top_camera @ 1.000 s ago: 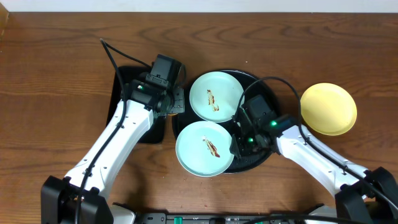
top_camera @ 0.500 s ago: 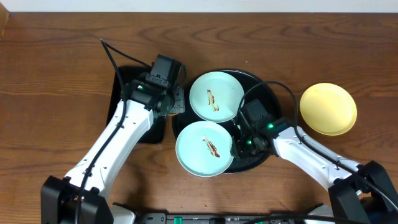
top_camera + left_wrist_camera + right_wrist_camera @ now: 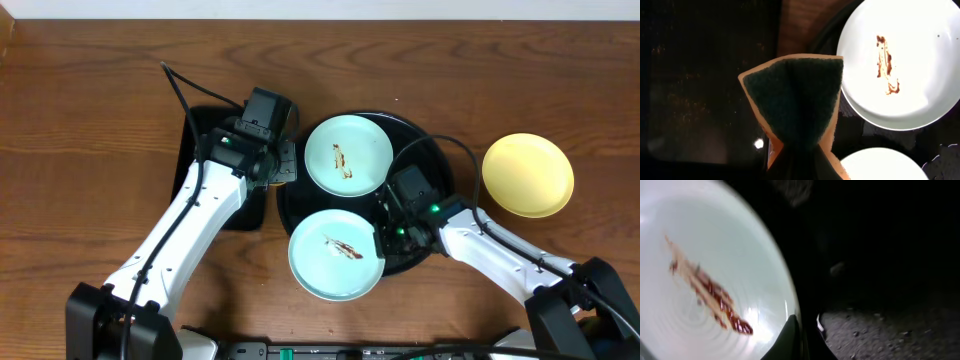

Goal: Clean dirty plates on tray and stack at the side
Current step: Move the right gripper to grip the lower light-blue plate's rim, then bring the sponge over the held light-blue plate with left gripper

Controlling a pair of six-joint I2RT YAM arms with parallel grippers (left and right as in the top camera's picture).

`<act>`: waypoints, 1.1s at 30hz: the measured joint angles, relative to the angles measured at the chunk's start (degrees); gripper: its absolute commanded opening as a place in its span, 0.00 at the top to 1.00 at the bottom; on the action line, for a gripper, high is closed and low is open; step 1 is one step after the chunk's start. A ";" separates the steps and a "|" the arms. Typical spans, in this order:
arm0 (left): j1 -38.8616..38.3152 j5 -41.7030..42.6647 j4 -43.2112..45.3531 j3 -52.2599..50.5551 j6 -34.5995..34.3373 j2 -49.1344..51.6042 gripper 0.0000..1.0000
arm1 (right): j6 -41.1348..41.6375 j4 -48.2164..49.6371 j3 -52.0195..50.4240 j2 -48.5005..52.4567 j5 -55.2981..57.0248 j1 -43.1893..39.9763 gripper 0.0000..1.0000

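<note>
Two pale aqua plates with brown smears are on the round black tray (image 3: 428, 143): a far one (image 3: 348, 155) and a near one (image 3: 335, 255) that overhangs the tray's front edge. My right gripper (image 3: 383, 238) is shut on the near plate's right rim; the right wrist view shows a finger (image 3: 795, 336) over that rim (image 3: 705, 280). A pale yellow plate (image 3: 528, 175) sits on the table to the right. My left gripper (image 3: 284, 160) is shut on a folded green-and-orange sponge (image 3: 800, 100), just left of the far plate (image 3: 905, 65).
A smaller rectangular black tray (image 3: 200, 140) lies under my left arm at the left of the round tray, also in the left wrist view (image 3: 700, 75). Bare wooden table surrounds the trays.
The near aqua plate has slid toward the front edge and turned a little, with my right gripper on its rim. The left arm has not moved.
</note>
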 measured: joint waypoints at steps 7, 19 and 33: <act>-0.04 6.58 -0.02 0.00 0.02 0.00 0.93 | -0.17 -0.22 0.15 -0.42 4.70 -3.10 0.99; -8.31 19.78 3.85 -1.03 3.28 0.13 0.93 | -6.93 -2.47 0.63 -1.97 16.22 -7.89 0.99; -22.43 24.13 10.16 -1.14 -3.91 13.94 0.93 | -7.04 -3.30 0.81 -1.97 17.16 -7.89 0.99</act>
